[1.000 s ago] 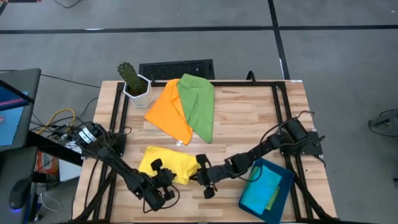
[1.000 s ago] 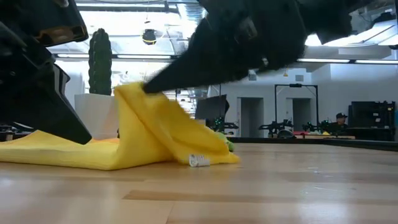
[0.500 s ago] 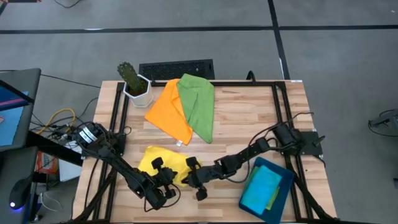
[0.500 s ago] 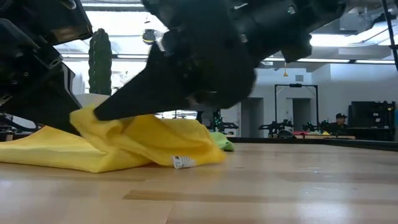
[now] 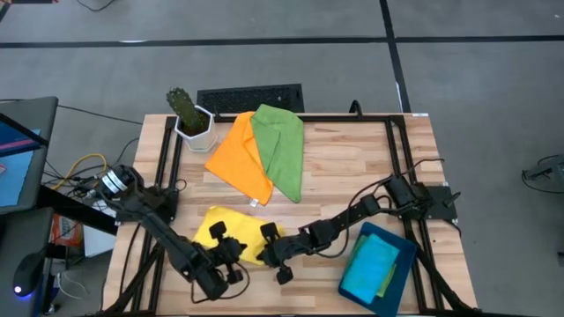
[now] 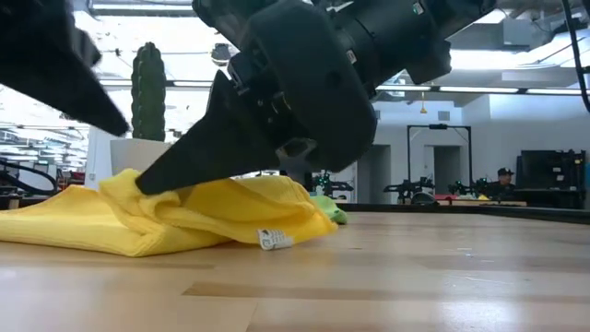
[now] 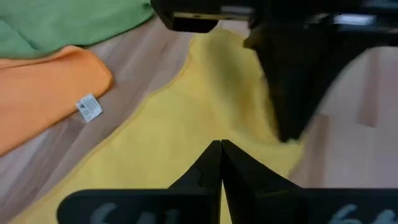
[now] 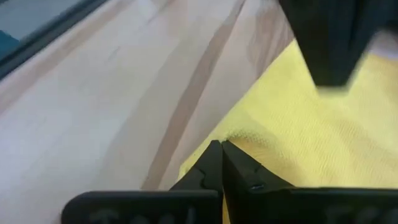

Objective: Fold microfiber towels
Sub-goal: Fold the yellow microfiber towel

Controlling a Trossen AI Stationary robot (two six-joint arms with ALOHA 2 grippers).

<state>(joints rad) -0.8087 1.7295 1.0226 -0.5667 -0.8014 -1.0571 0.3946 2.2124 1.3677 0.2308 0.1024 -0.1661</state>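
Near edge, high view: both arms meet low over the yellow towel (image 5: 231, 236). It lies on the near-left part of the wooden table (image 5: 352, 167), partly doubled over on itself.

Left gripper (image 5: 231, 262) sits at the towel's near edge, fingers pressed together. Left wrist view shows its fingers (image 7: 211, 163) closed tip to tip with yellow cloth under them; can't tell whether any fabric is caught between them.

Right gripper (image 5: 271, 249) is at the towel's right edge, jaws narrow, pinched on a fold of the yellow cloth. In the right wrist view the fingers (image 8: 214, 165) meet right at the cloth's edge. Low view: the right gripper (image 6: 152, 180) comes down on top of the bunched yellow towel (image 6: 184, 217); a small white tag (image 6: 272, 240) sticks out at the towel's near-right side.

Near right: dark teal tray (image 5: 401, 264) with a bright blue towel (image 5: 370, 269) in it, and a strip of yellow-green cloth showing along the towel's right side.

Farther back, centre: orange towel (image 5: 240, 158) and green towel (image 5: 282, 145) lie flat, the green one overlapping the orange one's right side. The left wrist view also catches both, orange (image 7: 43, 93) with a white tag, green (image 7: 74, 22) beyond it.

Far left corner: potted cactus (image 5: 188, 112) in a white pot. A black keyboard (image 5: 250, 97) lies just past the table's far edge.
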